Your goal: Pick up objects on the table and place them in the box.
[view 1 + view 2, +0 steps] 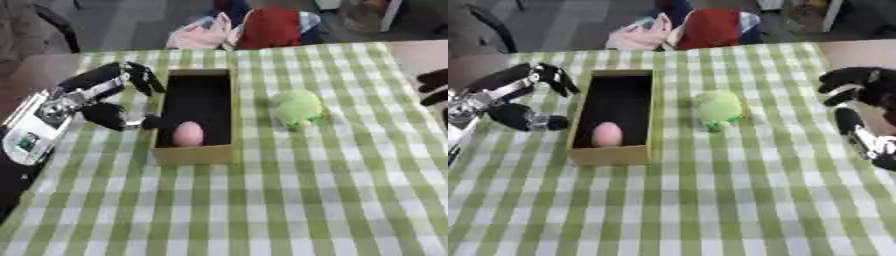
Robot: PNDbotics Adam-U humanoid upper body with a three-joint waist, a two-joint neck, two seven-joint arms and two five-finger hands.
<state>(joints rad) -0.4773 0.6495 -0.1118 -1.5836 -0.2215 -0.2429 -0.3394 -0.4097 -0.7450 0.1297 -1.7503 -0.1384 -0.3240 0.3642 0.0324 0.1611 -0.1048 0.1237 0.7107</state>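
Nearest us in the left eye view, green-and-white checked cloth covers the surface point(262, 210) right down to the bottom of the view. Farther in, toward the left edge, we see the box point(194, 155), a long tan carton with a dark inside, its length running away from us. A pink egg-shaped object point(187, 133) lies inside it at the near end. Our left hand point(118, 97) hangs just beside the box's left wall, fingers point(144, 80) spread and released, thumb pointing at the wall and holding nothing. A green plush toy point(299, 107) sits on the cloth right of the box, apart from it, about midway between the near and far edges. At the right edge only dark fingertips of our right hand show.

From the right eye view, our right hand point(859, 87) shows partly near the right edge of the surface, well apart from the toy. Its fingers point(837, 80) are spread wide open, holding nothing.
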